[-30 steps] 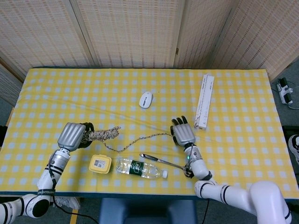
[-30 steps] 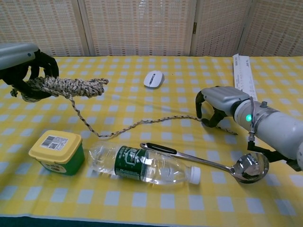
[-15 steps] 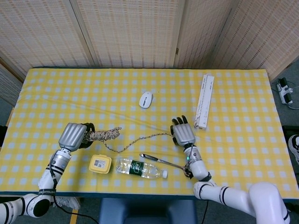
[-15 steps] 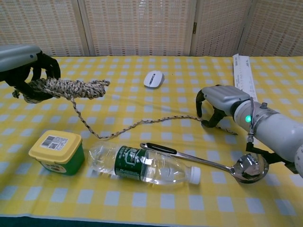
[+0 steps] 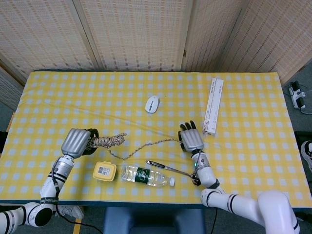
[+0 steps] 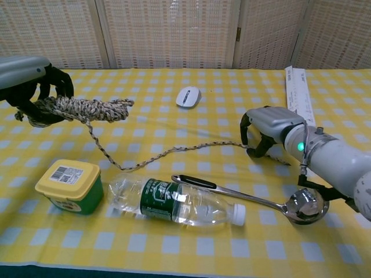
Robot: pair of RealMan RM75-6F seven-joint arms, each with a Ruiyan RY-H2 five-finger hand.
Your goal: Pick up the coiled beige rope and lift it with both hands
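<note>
Gripping the rope (image 6: pixel 87 109) coil, the left hand (image 6: pixel 26 81) holds soft, light cord; the right hand (image 6: pixel 268 130) curls over its tail (grasp unclear).

The head view looks steeply down from high above, taking in the whole table (image 5: pixel 243 97) and the wall panels behind it. The chest view sits low at the near edge, facing across the table (image 6: pixel 232 87), close in. Both share the near half of the table.
</note>
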